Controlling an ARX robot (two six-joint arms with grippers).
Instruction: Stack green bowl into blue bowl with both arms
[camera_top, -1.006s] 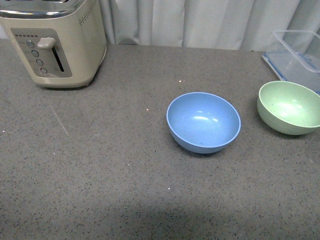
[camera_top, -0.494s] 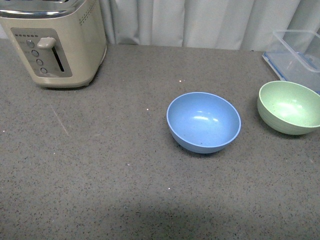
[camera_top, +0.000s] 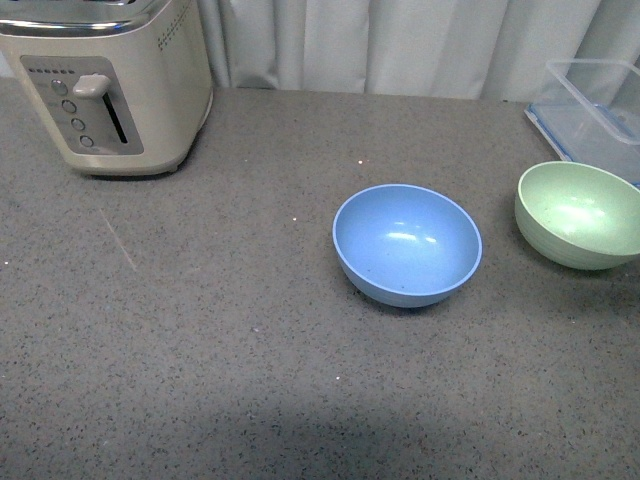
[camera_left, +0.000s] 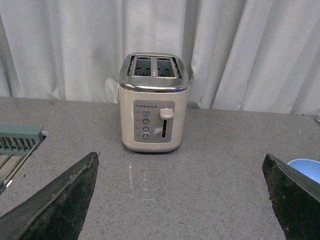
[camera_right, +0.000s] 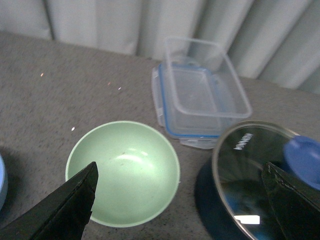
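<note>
The blue bowl (camera_top: 407, 243) sits upright and empty at the middle of the grey counter; a sliver of the blue bowl (camera_left: 305, 167) shows beside one finger in the left wrist view. The green bowl (camera_top: 578, 214) stands at the right edge, also empty, apart from the blue one. Neither arm shows in the front view. My right gripper (camera_right: 180, 200) hangs open above the green bowl (camera_right: 122, 172), one dark finger over its rim, nothing held. My left gripper (camera_left: 182, 200) is open over bare counter, facing the toaster.
A cream toaster (camera_top: 105, 85) stands at the back left. A clear plastic box with blue clips (camera_top: 595, 110) lies behind the green bowl. In the right wrist view a dark pot with a glass lid (camera_right: 260, 185) sits close beside the green bowl. A rack (camera_left: 17, 145) shows left.
</note>
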